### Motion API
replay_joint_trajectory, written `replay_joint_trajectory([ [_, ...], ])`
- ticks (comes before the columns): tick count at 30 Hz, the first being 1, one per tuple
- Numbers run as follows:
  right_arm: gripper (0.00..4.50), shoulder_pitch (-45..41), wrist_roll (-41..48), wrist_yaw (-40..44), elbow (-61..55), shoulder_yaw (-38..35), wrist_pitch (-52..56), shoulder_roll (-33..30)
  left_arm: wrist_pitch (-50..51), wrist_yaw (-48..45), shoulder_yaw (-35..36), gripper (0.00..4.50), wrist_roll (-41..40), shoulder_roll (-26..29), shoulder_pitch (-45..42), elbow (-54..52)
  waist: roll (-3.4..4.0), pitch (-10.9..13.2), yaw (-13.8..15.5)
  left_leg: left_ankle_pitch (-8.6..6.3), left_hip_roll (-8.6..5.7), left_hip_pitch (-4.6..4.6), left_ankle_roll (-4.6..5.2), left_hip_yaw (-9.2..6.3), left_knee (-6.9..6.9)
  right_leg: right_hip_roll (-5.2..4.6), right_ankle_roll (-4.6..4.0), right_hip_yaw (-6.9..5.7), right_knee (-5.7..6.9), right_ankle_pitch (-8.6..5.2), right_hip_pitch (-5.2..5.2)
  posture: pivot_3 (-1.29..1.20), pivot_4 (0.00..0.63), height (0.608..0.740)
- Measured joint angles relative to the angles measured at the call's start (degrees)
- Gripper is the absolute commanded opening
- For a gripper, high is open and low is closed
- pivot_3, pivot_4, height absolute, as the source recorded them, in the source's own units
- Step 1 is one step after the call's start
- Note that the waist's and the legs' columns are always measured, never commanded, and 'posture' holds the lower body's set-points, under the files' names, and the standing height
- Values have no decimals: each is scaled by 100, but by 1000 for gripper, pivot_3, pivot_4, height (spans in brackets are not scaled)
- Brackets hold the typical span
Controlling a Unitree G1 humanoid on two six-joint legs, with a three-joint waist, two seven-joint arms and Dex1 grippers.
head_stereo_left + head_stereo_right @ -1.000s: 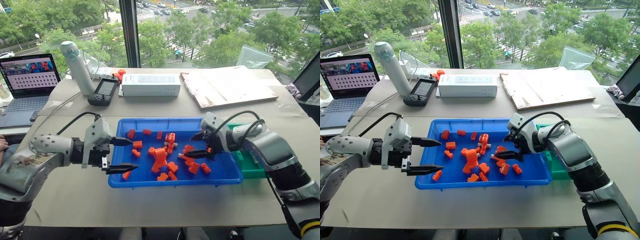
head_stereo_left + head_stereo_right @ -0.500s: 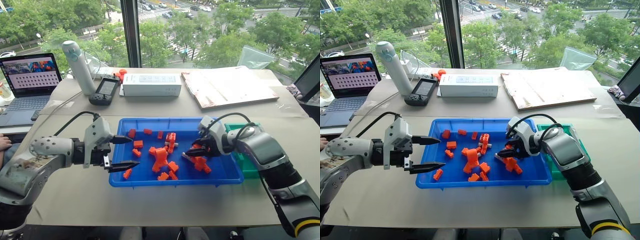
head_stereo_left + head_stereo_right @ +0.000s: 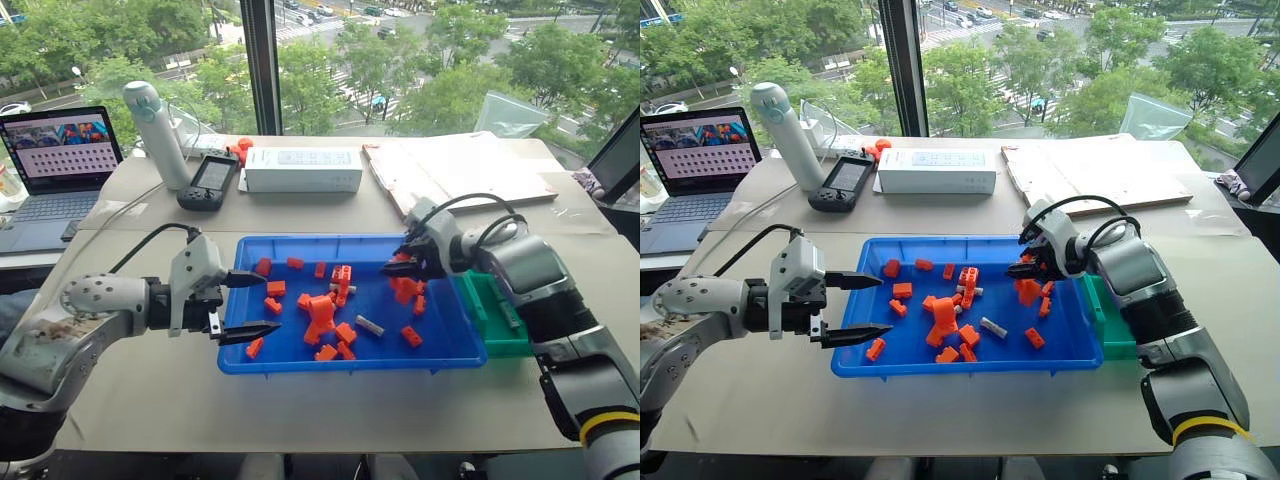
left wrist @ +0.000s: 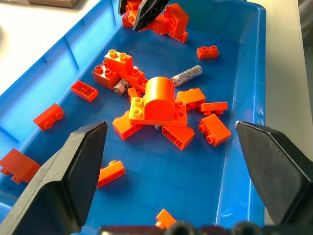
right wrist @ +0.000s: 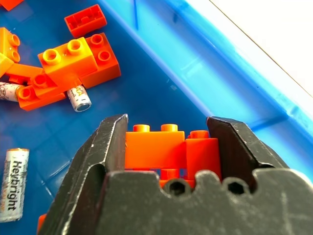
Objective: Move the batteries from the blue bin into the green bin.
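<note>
Risk of mis-sorting: right gripper (image 3: 1024, 270), jaws clenched on orange blocks (image 5: 168, 147) at two o'clock in blue bin (image 3: 300, 362), could drop them into green bin (image 3: 497, 342); batteries (image 3: 370, 326) lie mid-tray; left gripper (image 3: 248, 306) hangs released.

Your robot's arms are rounded silver-grey shells with black joints, and a black cable loops over each wrist. The left gripper (image 3: 240, 306) and right gripper (image 3: 398, 265) carry tapered black fingers; the right forearm ends in a yellow band.
</note>
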Motion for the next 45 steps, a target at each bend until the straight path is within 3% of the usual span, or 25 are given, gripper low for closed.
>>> replay_joint_trajectory([
  [1, 4465, -2, -23, 52, 19, 0, -30, -10, 0, 1, 0, 4500, 0, 0, 0, 0, 0, 0, 1, 0, 0, 0, 0, 0, 0, 0, 1, 0, 0, 0, 0, 0, 150, 733],
  [7, 4493, 0, -8, 511, -465, -6, -108, -360, 1, 6, 0, 4500, -2, 1, 2, -8, 0, 0, -3, -3, 2, 0, -3, -1, -2, 0, 1, 1, 0, 0, -1, 0, 150, 733],
  [13, 4493, 700, 447, 1320, -2418, 286, 401, -860, 2, 2, -20, 4500, -3, 1, -25, -12, 0, 0, -2, -21, 4, 1, -30, -2, -2, 0, 0, 0, 0, 0, 0, 0, 150, 733],
  [21, 4493, 1101, 243, 794, -2710, 764, 708, -495, 0, -66, -100, 4500, 9, 1, -59, -1, -1, 0, 9, -22, 5, 1, -33, -2, 15, -3, -5, -4, -1, 5, -5, 0, 150, 733],
  [25, 3486, 1176, 7, 457, -2545, 932, 706, -311, -1, -72, -112, 4500, 42, 2, -71, 0, -1, -1, 14, -23, 6, 1, -33, -2, 17, -2, -5, -3, -1, 6, -4, 0, 150, 733],
  [34, 430, 1197, -298, 471, -2534, 1083, 282, -392, -2, -155, -139, 4500, 97, 3, -74, 1, -8, -5, 17, -25, 8, 2, -31, -5, 31, -2, -5, -10, -1, 6, -5, 0, 150, 733],
  [40, 275, 972, 113, 828, -2890, 525, 462, -806, 78, -228, -38, 4500, -488, -331, -707, 57, -10, -2, 70, -29, 14, -3, -25, -6, 45, -6, -3, -11, -4, 7, -3, 0, 150, 733],
  [45, 275, 945, 323, 977, -2822, -617, 437, -1773, -18, -446, -344, 4500, -398, -463, -827, 320, -11, -3, 88, -32, 4, -2, -20, -3, 45, -9, -1, -13, -10, 7, -2, 0, 150, 733],
])
